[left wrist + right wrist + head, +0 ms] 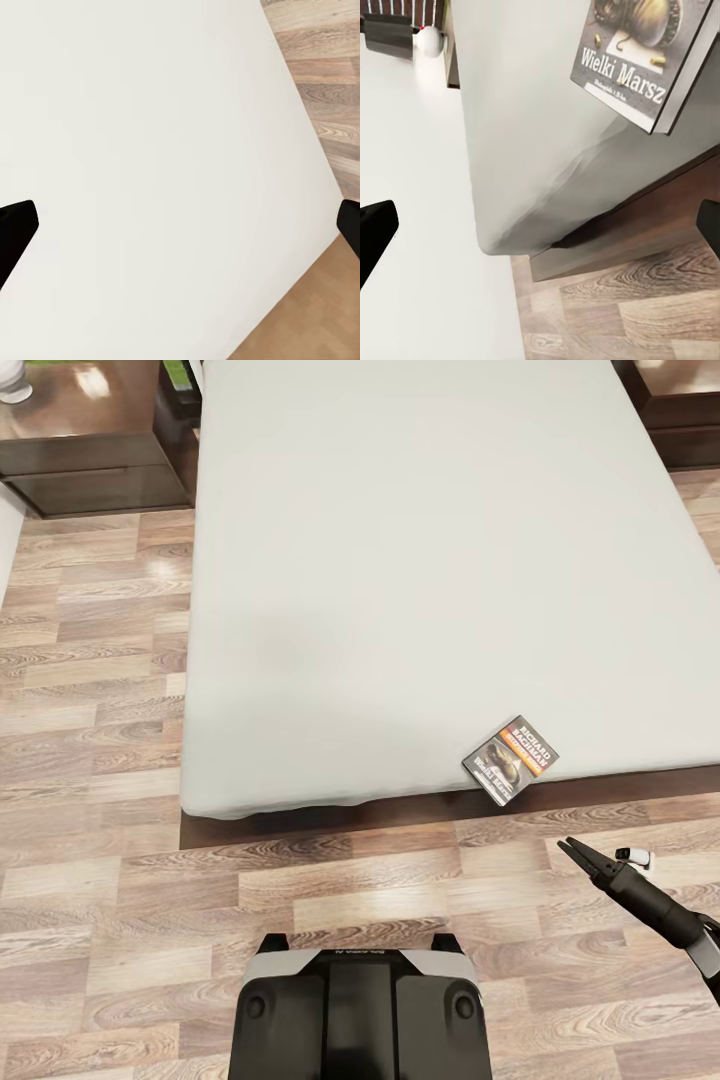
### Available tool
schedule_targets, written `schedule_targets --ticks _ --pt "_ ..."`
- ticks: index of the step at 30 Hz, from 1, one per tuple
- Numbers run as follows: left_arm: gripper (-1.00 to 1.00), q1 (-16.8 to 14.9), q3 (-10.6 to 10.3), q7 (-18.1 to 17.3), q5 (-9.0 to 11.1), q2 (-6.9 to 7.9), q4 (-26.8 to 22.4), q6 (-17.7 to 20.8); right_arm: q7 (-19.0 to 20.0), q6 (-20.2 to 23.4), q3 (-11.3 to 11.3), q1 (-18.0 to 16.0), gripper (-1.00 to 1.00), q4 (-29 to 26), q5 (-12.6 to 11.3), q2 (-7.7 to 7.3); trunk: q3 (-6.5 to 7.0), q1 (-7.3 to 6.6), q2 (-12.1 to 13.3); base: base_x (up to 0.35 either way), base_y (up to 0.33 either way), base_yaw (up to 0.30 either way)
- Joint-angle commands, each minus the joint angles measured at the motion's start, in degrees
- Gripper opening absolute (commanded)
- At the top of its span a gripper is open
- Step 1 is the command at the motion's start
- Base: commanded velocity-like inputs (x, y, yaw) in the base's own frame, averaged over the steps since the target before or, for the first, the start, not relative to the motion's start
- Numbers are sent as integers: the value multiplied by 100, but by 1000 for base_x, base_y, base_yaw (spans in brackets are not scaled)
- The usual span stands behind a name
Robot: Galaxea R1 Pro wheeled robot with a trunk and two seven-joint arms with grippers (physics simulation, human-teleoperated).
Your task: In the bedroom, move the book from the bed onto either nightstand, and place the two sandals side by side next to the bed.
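The book (510, 759) is seen at the bed's (400, 560) lower right edge. Below it, the right gripper (572, 847) is held empty, fingers spread open.

**A bedroom in a home**

A large bed (400, 580) with a plain pale-grey mattress on a dark wooden frame takes most of the head view. At each far corner of the bed stands a low dark nightstand (85, 450) with a glossy top. The floor (100, 920) is of wood planks. A paperback book (510, 759) lies near the mattress's near edge.
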Motion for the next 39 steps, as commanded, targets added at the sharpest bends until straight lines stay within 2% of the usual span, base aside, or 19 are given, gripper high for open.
schedule_targets --ticks 1,5,17,39 --pt "100 0 0 -4 49 0 3 -50 20 62 -6 -2 100 3 -2 -1 -21 24 -45 0 0 0" --pt "100 0 -2 -2 47 0 3 -50 20 66 1 -2 100 8 -2 0 -93 111 -205 0 0 0" --pt "100 0 -3 -2 46 0 3 -50 20 69 9 -2 100 9 2 9 -93 111 -205 0 0 0" --pt "100 1 -12 -9 37 0 3 -42 20 45 18 -2 100 -3 39 6 -488 595 -1088 0 0 0"
